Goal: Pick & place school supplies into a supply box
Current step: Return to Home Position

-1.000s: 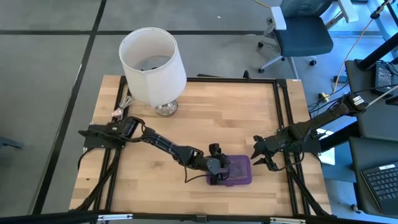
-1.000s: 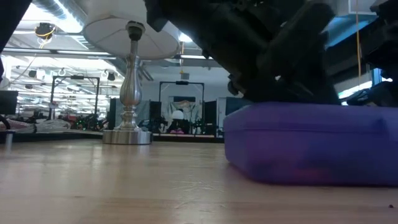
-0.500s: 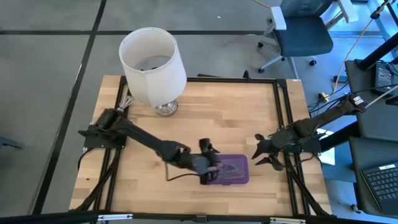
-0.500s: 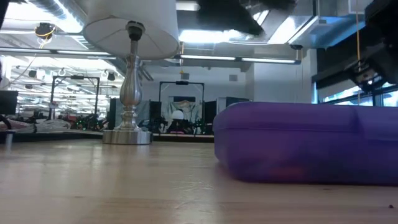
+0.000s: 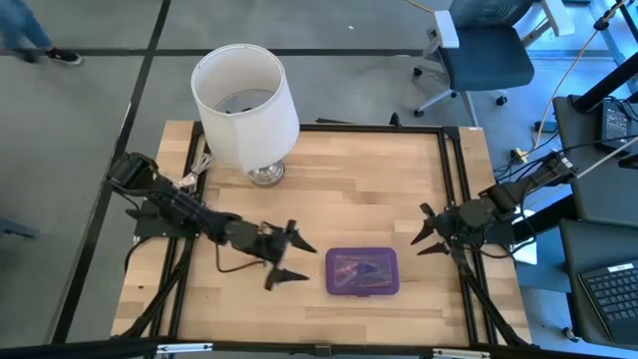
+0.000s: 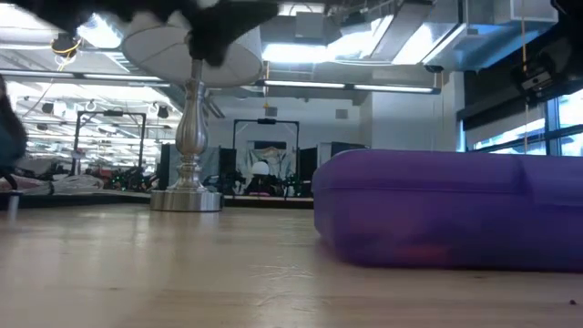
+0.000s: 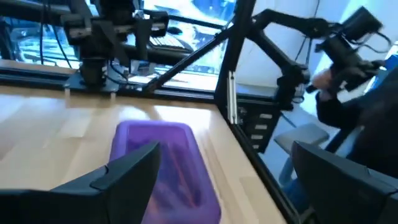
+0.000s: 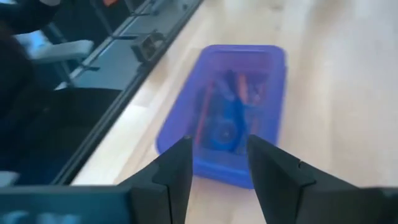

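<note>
The box (image 5: 362, 271) lies shut and flat on the table (image 5: 379, 179), near the edge opposite the lamp's and a little toward the right arm's side, its long sides parallel to that edge. Through its purple lid the supplies (image 8: 245, 90) show as orange and dark sticks lying lengthwise, with the blue scissors (image 8: 225, 124) among them, all inside. The left gripper (image 5: 298, 261) is just beside the box's left end, clear of it and raised off the wood, its two fingers spread wide and pointing at the box; its wrist view looks down past those parted fingers onto the lid. The right gripper (image 5: 423, 230) is near the box's right end, toward the table's right edge and also not touching it, its fingers only partly open with nothing between them; its wrist view has the box lying beyond the two tips. Neither gripper holds anything. The lamp (image 5: 244, 105) stands near the far left corner, its white shade hiding much of its metal base, well apart from the box. In the low view the box fills the right side, resting on the wood, with the lamp's foot farther back on the left. A chair (image 5: 485, 55) stands on the floor past the far right corner.
</note>
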`<control>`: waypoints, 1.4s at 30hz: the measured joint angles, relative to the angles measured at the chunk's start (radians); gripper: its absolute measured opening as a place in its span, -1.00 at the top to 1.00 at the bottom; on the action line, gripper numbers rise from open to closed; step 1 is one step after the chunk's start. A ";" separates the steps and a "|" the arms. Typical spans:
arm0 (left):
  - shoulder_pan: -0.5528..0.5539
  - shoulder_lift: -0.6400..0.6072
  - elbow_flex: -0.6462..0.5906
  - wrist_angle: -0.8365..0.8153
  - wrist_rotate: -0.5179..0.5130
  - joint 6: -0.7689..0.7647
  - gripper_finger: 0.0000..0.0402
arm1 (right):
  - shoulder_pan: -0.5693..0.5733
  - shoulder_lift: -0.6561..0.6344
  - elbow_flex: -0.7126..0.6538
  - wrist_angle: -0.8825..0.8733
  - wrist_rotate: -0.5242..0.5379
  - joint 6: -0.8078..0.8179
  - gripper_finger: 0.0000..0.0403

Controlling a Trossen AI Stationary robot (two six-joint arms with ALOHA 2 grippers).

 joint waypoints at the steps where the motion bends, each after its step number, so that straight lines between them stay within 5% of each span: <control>1: -0.003 -0.013 -0.043 0.027 -0.001 0.000 -0.75 | 0.000 -0.005 0.000 -0.007 0.019 0.001 0.24; 10: 0.012 -0.186 -0.378 0.209 -0.026 -0.038 -0.75 | 0.000 -0.014 0.000 -0.013 0.161 -0.036 0.24; 18: 0.098 -0.433 -0.610 0.256 -0.073 -0.039 -0.75 | -0.015 -0.021 0.000 0.011 0.169 -0.030 0.24; 26: 0.196 -0.519 -0.621 0.108 -0.032 0.050 -0.75 | -0.078 -0.027 0.000 0.073 0.170 -0.036 0.24; 32: 0.313 -0.576 -0.621 0.029 0.093 0.083 -0.75 | -0.116 -0.027 -0.001 0.103 0.170 -0.036 0.24; 42: 0.507 -0.838 -0.621 -0.283 0.166 0.068 -0.75 | -0.153 -0.143 -0.120 0.155 0.160 0.019 0.24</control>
